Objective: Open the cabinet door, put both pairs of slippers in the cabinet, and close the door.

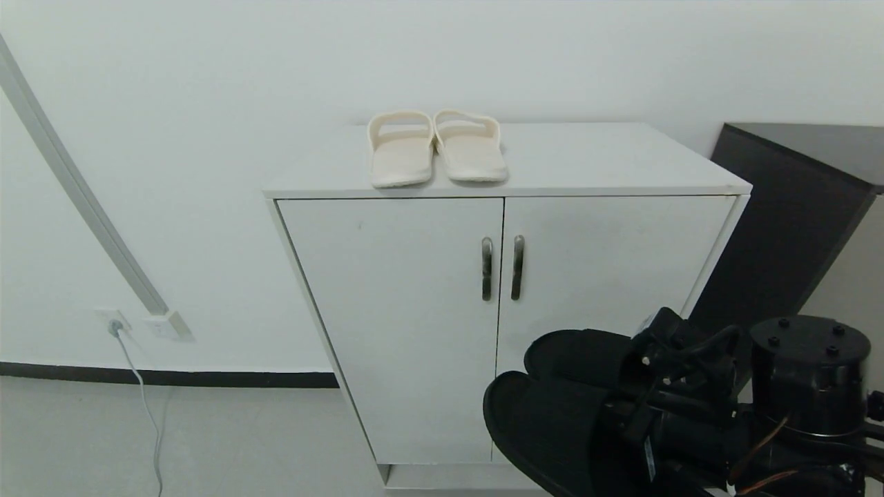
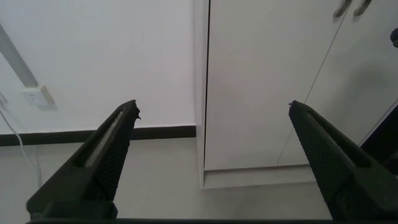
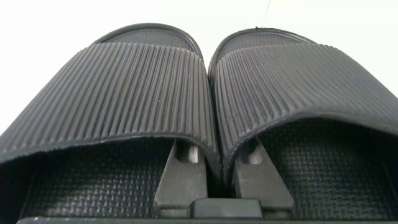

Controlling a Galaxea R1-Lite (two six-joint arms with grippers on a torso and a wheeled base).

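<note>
Head view: cabinet (image 1: pixel 387 310) closed, cream slippers (image 1: pixel 469 155) atop | right end effector (image 3: pixel 217 168) clamping black slippers (image 3: pixel 143 87) | left end effector (image 2: pixel 212 107) spread

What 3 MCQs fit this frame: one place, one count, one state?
1. Where are the cream slippers?
A) inside the cabinet
B) on top of it
C) behind it

2. How many door handles?
A) one
B) two
C) four

3. What state are the doors in?
A) both shut
B) left one open
C) both open

Key:
1. B: the pair sits on the top panel, near its front edge.
2. B: two upright handles stand side by side at the middle seam.
3. A: both fronts lie flush, and no interior shows.
</note>
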